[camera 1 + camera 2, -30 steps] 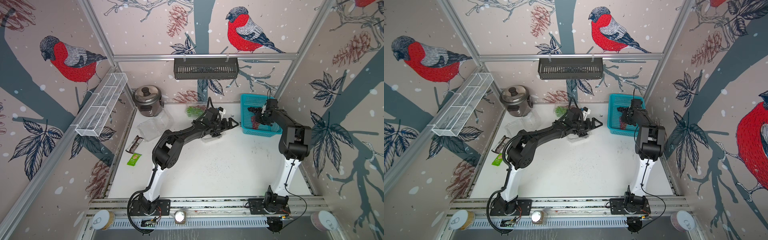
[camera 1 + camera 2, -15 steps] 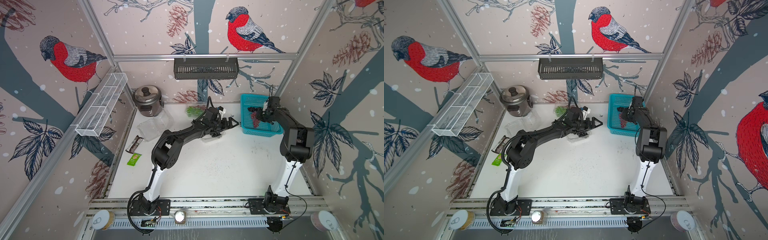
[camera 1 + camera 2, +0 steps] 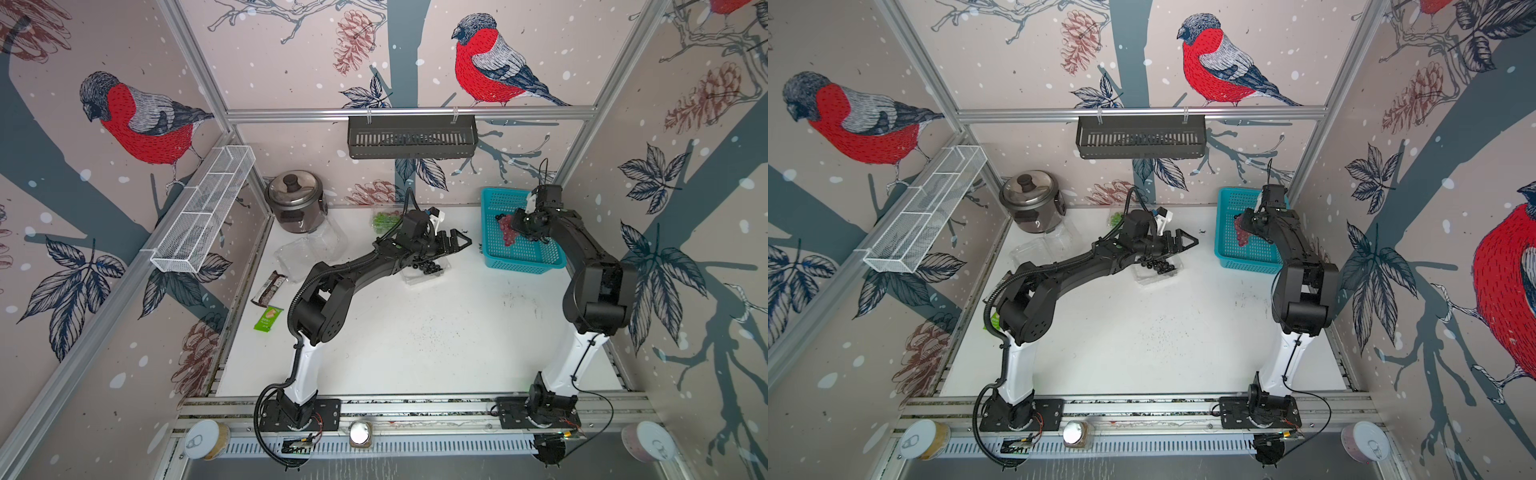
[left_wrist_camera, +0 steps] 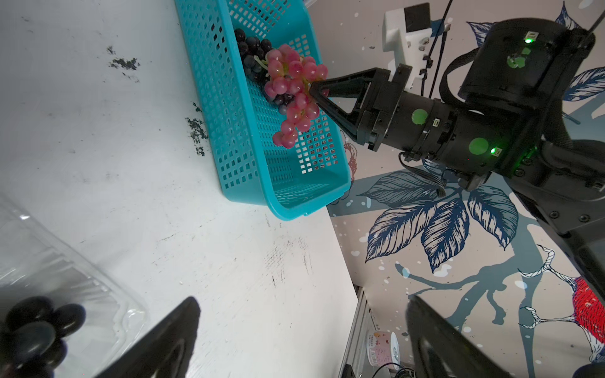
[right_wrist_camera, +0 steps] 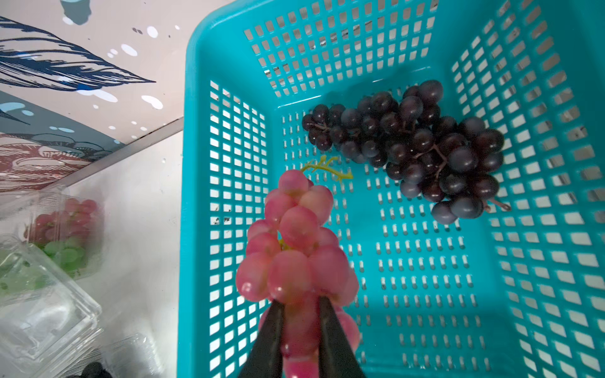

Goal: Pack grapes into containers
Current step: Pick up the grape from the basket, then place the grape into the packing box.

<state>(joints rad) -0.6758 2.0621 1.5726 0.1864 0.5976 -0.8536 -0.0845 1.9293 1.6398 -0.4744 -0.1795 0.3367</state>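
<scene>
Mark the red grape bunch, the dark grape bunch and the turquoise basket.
red grape bunch (image 5: 296, 229), right wrist view, middle grape of the cluster
dark grape bunch (image 5: 422, 140), right wrist view, centre of the cluster
turquoise basket (image 5: 425, 294), right wrist view, bare floor

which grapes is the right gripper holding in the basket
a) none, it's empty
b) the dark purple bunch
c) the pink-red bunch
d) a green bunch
c, since the right gripper is pinched on the pink-red bunch, while the dark purple bunch lies loose on the floor of the basket.
</scene>
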